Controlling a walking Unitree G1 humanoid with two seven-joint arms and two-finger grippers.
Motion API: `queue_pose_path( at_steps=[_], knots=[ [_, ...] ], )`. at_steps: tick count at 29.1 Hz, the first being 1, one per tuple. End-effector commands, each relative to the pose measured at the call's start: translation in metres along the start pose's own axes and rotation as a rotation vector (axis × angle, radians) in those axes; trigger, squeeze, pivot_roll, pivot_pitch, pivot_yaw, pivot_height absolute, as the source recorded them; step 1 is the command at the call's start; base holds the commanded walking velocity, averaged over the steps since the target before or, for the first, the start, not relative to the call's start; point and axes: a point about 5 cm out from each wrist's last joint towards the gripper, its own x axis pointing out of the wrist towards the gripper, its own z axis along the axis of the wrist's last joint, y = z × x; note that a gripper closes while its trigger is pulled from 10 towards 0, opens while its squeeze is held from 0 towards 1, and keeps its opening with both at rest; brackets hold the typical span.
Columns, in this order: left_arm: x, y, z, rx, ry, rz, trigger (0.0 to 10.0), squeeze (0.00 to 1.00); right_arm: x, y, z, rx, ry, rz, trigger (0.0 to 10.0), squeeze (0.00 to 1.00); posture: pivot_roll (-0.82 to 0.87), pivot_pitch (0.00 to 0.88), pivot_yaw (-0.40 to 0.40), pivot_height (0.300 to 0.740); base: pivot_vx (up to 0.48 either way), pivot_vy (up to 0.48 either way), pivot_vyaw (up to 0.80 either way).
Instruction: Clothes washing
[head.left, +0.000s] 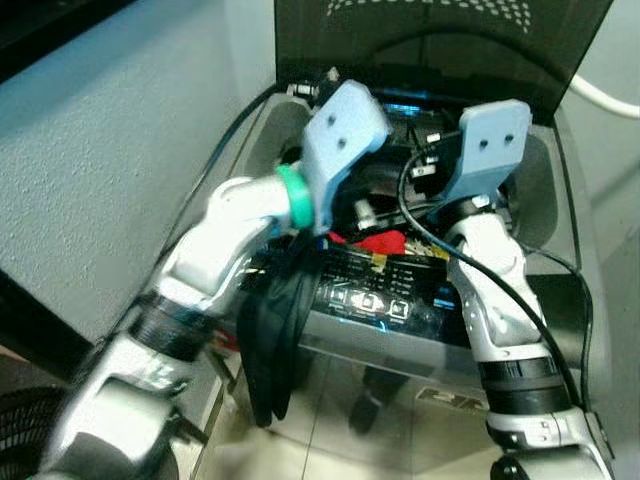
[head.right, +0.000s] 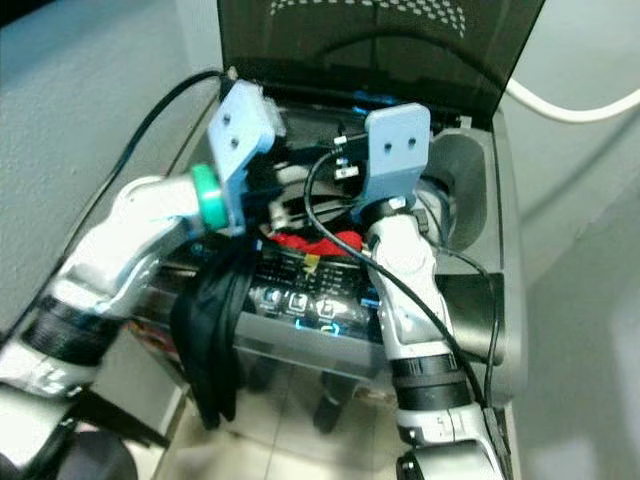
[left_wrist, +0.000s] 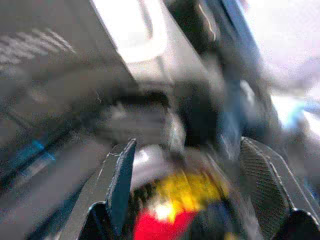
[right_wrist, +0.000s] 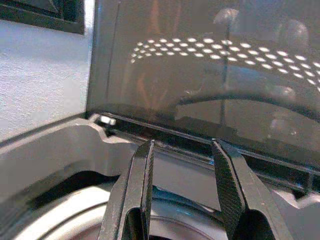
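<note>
Grey textured wall flanks a top-loading washing machine (head.left: 560, 200) whose dark lid (right_wrist: 200, 75) stands raised behind the drum opening, where both arms reach in. A black garment (head.left: 275, 340) hangs over the machine's front edge beside the control panel (head.left: 375, 300), its long axis running down the front, and a red garment (head.left: 375, 242) lies just inside that edge. The left gripper (left_wrist: 192, 195), fingers apart and empty, hovers right above the red cloth and is the nearer arm; the right gripper (right_wrist: 182, 175), also spread and empty, points across the drum toward the lid.
</note>
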Motion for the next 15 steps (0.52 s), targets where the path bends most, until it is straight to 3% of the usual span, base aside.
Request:
queue_pose_path(
  at_steps=[1, 4, 7, 8, 9, 10, 11, 14, 15],
  knots=[
    [-0.015, -0.014, -0.002, 0.002, 0.045, -0.109, 10.0, 0.00, -0.004, -0.003, -0.001, -0.011, 0.001, -0.001, 10.0, 0.00, 0.12, 0.104, 0.085, 0.740, 0.000, 0.000, 0.00],
    [-0.047, -0.026, -0.004, -0.033, 0.102, -0.189, 10.0, 0.00, -0.007, -0.006, -0.004, -0.015, 0.010, -0.006, 10.0, 0.00, 0.13, 0.107, 0.080, 0.740, 0.000, 0.000, 0.00],
    [-0.055, -0.030, -0.005, -0.060, 0.115, -0.202, 10.0, 0.00, -0.007, -0.006, -0.005, -0.015, 0.014, -0.007, 10.0, 0.00, 0.14, 0.108, 0.076, 0.740, 0.000, 0.000, 0.00],
    [-0.061, -0.034, -0.006, -0.094, 0.123, -0.205, 6.4, 0.00, -0.006, -0.005, -0.007, -0.013, 0.018, -0.004, 10.0, 0.00, 0.15, 0.108, 0.072, 0.740, 0.000, 0.000, 0.00],
    [-0.061, -0.034, -0.006, -0.094, 0.123, -0.205, 6.4, 0.00, -0.006, -0.005, -0.007, -0.013, 0.018, -0.004, 10.0, 0.00, 0.15, 0.108, 0.072, 0.740, 0.000, 0.000, 0.00],
    [-0.064, -0.036, -0.008, -0.118, 0.131, -0.195, 3.8, 0.00, -0.005, -0.003, -0.008, -0.011, 0.018, 0.002, 10.0, 0.00, 0.15, 0.109, 0.068, 0.740, 0.000, 0.000, 0.00],
    [-0.066, -0.038, -0.011, -0.138, 0.142, -0.180, 3.3, 0.00, -0.004, -0.001, -0.008, -0.008, 0.017, 0.009, 10.0, 0.00, 0.15, 0.108, 0.068, 0.740, 0.000, 0.000, 0.00],
    [-0.066, -0.039, -0.013, -0.147, 0.150, -0.169, 3.3, 0.00, -0.004, 0.001, -0.008, -0.006, 0.016, 0.014, 10.0, 0.00, 0.15, 0.108, 0.068, 0.740, 0.000, 0.000, 0.00],
    [-0.068, -0.040, -0.015, -0.154, 0.164, -0.155, 0.0, 0.00, -0.004, 0.001, -0.007, -0.006, 0.015, 0.016, 10.0, 0.00, 0.15, 0.108, 0.068, 0.740, 0.000, 0.000, 0.00]
  ],
)
